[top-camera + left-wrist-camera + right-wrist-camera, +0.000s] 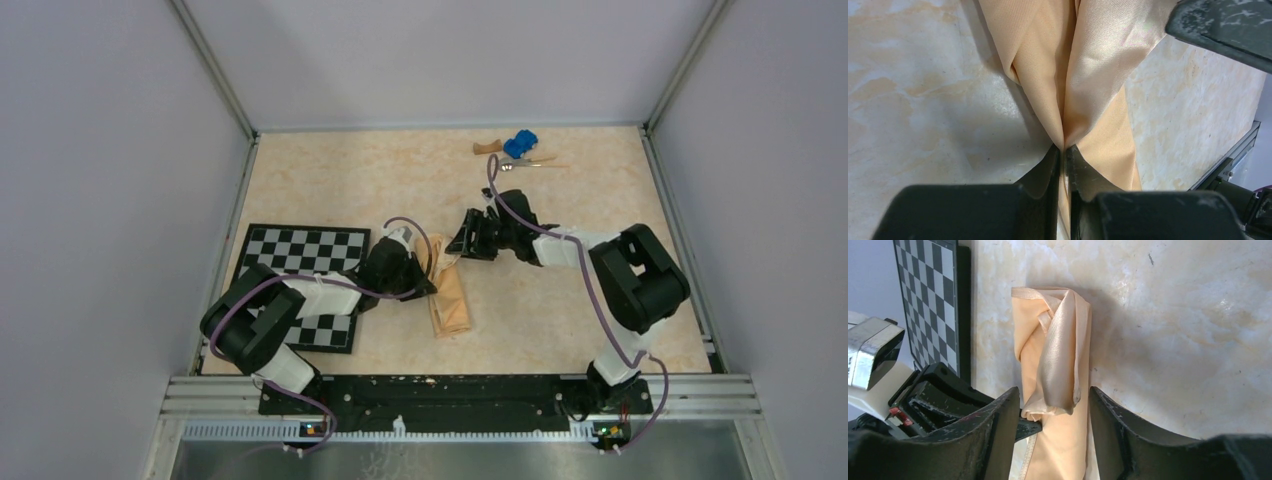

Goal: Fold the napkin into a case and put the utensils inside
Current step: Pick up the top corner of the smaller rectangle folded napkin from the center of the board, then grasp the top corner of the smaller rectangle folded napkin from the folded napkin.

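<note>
The peach-orange napkin point(449, 298) lies on the table as a narrow folded strip, right of the checkerboard mat. My left gripper point(1064, 151) is shut on a raised fold of it, and the cloth point(1083, 65) rises in two pleats from the jaws. My right gripper point(1055, 405) hovers open over the strip's far end, one finger on each side of the napkin point(1058, 345). In the top view the left gripper point(428, 277) and right gripper point(468, 240) sit close together. The shiny utensils point(527, 162) lie far back on the table.
A blue toy car point(520, 143) and a brown wooden block point(487, 148) sit beside the utensils at the back. The checkerboard mat point(305, 262) lies at the left under my left arm. Frame walls border the table.
</note>
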`<state>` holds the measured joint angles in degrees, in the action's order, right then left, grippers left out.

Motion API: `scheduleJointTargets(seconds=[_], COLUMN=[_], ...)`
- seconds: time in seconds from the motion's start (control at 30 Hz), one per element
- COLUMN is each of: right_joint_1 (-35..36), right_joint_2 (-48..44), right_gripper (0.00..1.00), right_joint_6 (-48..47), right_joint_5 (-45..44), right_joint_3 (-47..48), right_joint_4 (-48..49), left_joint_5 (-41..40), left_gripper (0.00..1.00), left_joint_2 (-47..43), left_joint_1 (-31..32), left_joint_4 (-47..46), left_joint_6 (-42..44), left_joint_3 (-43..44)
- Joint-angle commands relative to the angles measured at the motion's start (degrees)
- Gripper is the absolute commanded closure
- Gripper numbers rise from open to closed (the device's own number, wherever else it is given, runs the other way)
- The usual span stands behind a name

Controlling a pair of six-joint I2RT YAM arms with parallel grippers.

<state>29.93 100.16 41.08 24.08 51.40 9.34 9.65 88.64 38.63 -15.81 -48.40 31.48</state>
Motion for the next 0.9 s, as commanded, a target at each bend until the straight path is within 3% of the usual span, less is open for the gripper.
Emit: scheduleJointTargets(seconds=[0.0,0.1,0.37,0.53,0.57,0.77,0.87], right_joint_1=[0.2,0.2,0.4,0.5,0.5,0.5,0.5], right_joint_2=[1.6,2.0,1.3,2.2,2.4,2.2,1.9], right_gripper=[0.49,0.56,0.97,1.0,1.0,1.0,1.0], right_joint_6=[0.3,1.8,3.4,4.0,4.1,5.1,5.6], right_joint_5=[1.4,1.4,1.7,2.2,2.2,3.2,4.1], right_joint_3=[0.3,-0.3,-1.0,0.0,0.0,-1.3,-1.9], right_joint_4=[4.8,6.6,8.1,8.2,8.2,9.5,10.1], left_joint_5=[0.2,0.5,2.4,2.8,3.0,0.8,-0.7], left_gripper=[0.88,0.88,0.91,0.87,0.83,0.31,0.16], left_joint_2=[0.8,0.8,1.8,3.1,2.7,-7.5,-13.3], left_joint_1=[0.1,0.1,1.4,6.1,6.9,5.2,1.8], left_joint_4=[4.4,4.2,1.0,-1.0,-1.4,1.3,7.6], left_joint_6=[0.5,0.3,-2.2,-4.9,-5.1,-2.6,1.8], left_joint_3=[-2.2,-2.3,-2.3,0.4,0.6,-2.7,-1.6])
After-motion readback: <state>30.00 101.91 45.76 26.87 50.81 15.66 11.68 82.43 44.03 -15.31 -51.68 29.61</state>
